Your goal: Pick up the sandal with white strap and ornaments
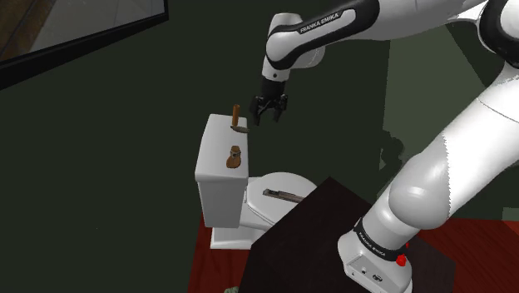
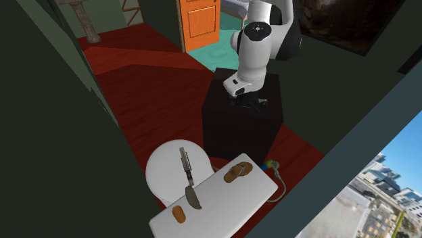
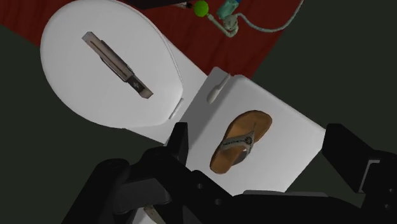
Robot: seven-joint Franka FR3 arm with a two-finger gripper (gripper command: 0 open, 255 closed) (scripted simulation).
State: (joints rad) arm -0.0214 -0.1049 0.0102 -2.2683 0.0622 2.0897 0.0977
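Along the shoulder view's upper left, a dark-framed pane [image 1: 75,25] slants across the dark wall. Further right stands a white toilet [image 1: 218,196]. On its tank lid [image 1: 212,146] lies the sandal [image 1: 235,157], brown-soled, toward the end nearer this camera. Toward the lid's far end a small brown object [image 1: 236,113] stands upright, with a dark flat piece [image 1: 240,129] just beside it. Right of these the gripper [image 1: 271,119] hangs above the tank, pointing down, its fingers spread apart and holding nothing. On the closed seat lid [image 1: 279,181] a long narrow tool [image 1: 283,196] lies flat. The black stand [image 1: 316,220] and the white arm's base take the lower right, with red floor [image 1: 212,266] showing beside the toilet's foot.

Seen from the wrist view, the sandal lies flat on the tank lid. A pale strap with small ornaments crosses its brown footbed. It appears between the two black fingers [image 3: 180,137] and is touched by neither.

Over in the second exterior view, an orange door [image 2: 200,24] stands behind the stand. Lower and further right, a hose with a green and teal fitting [image 2: 274,164] lies on the floor near the tank's end.
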